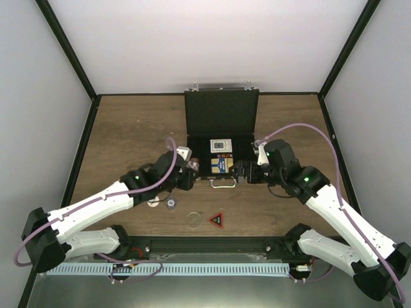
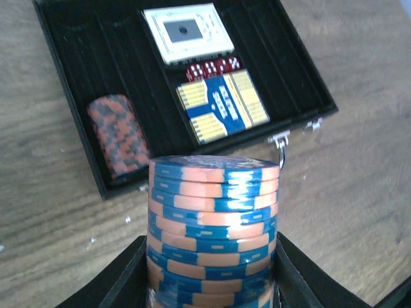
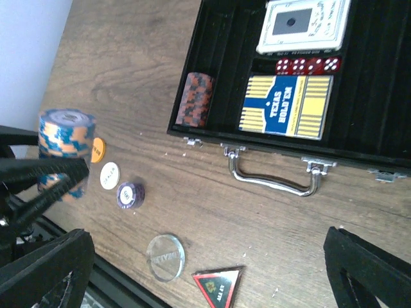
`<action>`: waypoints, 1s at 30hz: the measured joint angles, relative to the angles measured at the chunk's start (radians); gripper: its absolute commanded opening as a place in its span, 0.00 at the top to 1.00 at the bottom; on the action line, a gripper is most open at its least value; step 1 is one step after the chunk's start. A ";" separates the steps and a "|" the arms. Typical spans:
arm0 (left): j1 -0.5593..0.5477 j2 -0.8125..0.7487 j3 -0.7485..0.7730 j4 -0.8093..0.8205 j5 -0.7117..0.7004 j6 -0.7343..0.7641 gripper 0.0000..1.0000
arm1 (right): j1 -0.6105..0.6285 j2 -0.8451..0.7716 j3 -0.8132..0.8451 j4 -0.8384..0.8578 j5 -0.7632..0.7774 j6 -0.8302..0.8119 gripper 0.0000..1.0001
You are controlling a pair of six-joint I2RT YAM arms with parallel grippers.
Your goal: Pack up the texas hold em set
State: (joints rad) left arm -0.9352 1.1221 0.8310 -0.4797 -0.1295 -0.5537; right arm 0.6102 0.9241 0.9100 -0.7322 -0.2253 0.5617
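1. Case. Find the black hinged case open at the middle of the wooden surface. Its lid stands up on the far side and its silver handle faces the arm bases.

2. Contents. In the middle column of the tray, note 3 items from far to near:
- a white card deck
- a row of red dice
- a blue-and-yellow Texas Hold'em card deck

A stack of red-and-black chips lies on its side in a slot at the tray's left.

3. Left pincer. It sits just off the case's front-left corner, closed on an upright stack of blue-and-orange chips, with 1 finger on each side of the stack. The base of the stack is well clear of the surface.

4. Right pincer. It sits at the case's front edge, right of the handle. Its fingers stand wide apart with nothing between them.

5. Loose pieces. All lie flat on the surface in front of the case. The first 3 form a short line nearer the arm bases than the held stack:
- an orange button
- a white button
- a short stack of purple chips

Nearer the arm bases, a clear round disc and a red-and-black triangle lie side by side, close together but not touching.
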 measured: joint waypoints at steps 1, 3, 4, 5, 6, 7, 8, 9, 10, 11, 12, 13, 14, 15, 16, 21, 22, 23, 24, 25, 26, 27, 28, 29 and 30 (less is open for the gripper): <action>0.020 0.003 0.015 -0.002 0.005 -0.001 0.80 | 0.000 -0.010 0.000 -0.001 0.011 0.000 0.00; 0.062 0.013 0.040 -0.003 0.019 0.000 0.80 | 0.000 -0.035 -0.005 0.000 0.039 0.001 0.00; 0.082 0.020 0.052 -0.006 0.026 0.003 0.80 | 0.000 -0.045 -0.008 0.001 0.047 0.001 0.00; 0.106 0.032 0.068 -0.012 0.032 0.007 0.80 | 0.000 -0.063 -0.016 0.002 0.061 0.001 0.00; 0.130 0.045 0.080 -0.014 0.036 0.010 0.80 | 0.000 -0.073 -0.019 0.004 0.067 0.001 0.00; 0.150 0.057 0.090 -0.016 0.040 0.014 0.80 | 0.000 -0.085 -0.026 0.010 0.073 0.000 0.00; 0.167 0.068 0.097 -0.017 0.045 0.017 0.80 | 0.000 -0.095 -0.031 0.013 0.080 0.000 0.00; 0.188 0.082 0.103 -0.017 0.052 0.022 0.80 | 0.000 -0.103 -0.035 0.017 0.087 -0.001 0.00; 0.203 0.094 0.109 -0.017 0.056 0.027 0.80 | 0.000 -0.112 -0.040 0.023 0.098 -0.003 0.00; 0.219 0.109 0.116 -0.018 0.063 0.032 0.80 | 0.000 -0.120 -0.044 0.026 0.110 -0.003 0.00; 0.235 0.128 0.125 -0.017 0.067 0.037 0.80 | 0.000 -0.126 -0.047 0.026 0.121 -0.003 0.00; 0.246 0.144 0.134 -0.018 0.071 0.040 0.80 | 0.000 -0.130 -0.047 0.026 0.131 -0.004 0.00; 0.259 0.165 0.146 -0.018 0.074 0.044 0.81 | 0.000 -0.133 -0.047 0.028 0.142 -0.004 0.00; 0.270 0.189 0.162 -0.015 0.077 0.050 0.80 | 0.000 -0.136 -0.047 0.030 0.148 -0.005 0.00; 0.278 0.209 0.174 -0.013 0.080 0.056 0.80 | 0.000 -0.140 -0.047 0.032 0.156 -0.006 0.00; 0.312 0.314 0.249 0.010 0.090 0.064 0.81 | 0.000 -0.146 -0.061 0.043 0.190 -0.002 0.00; 0.319 0.332 0.265 0.019 0.090 0.064 0.80 | 0.000 -0.140 -0.064 0.042 0.195 -0.001 0.00; 0.324 0.347 0.279 0.024 0.091 0.064 0.80 | 0.000 -0.126 -0.069 0.041 0.200 0.001 0.00; 0.330 0.364 0.298 0.029 0.093 0.064 0.80 | 0.000 -0.114 -0.072 0.040 0.201 0.003 0.00; 0.335 0.382 0.318 0.036 0.093 0.064 0.81 | 0.000 -0.101 -0.077 0.040 0.201 0.004 0.00; 0.340 0.399 0.339 0.042 0.093 0.064 0.81 | 0.000 -0.089 -0.084 0.040 0.201 0.005 0.00; 0.343 0.416 0.357 0.048 0.092 0.064 0.81 | 0.000 -0.082 -0.094 0.042 0.200 0.006 0.00; 0.346 0.433 0.373 0.055 0.091 0.065 0.81 | 0.000 -0.080 -0.101 0.043 0.198 0.008 0.00; 0.347 0.449 0.386 0.060 0.090 0.067 0.81 | 0.000 -0.081 -0.108 0.046 0.193 0.008 0.00; 0.349 0.467 0.402 0.066 0.088 0.068 0.81 | 0.000 -0.081 -0.112 0.047 0.185 0.011 0.00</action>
State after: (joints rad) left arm -0.5861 1.5887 1.2331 -0.4141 -0.0418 -0.4858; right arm 0.6098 0.8429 0.7982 -0.6857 -0.0402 0.5728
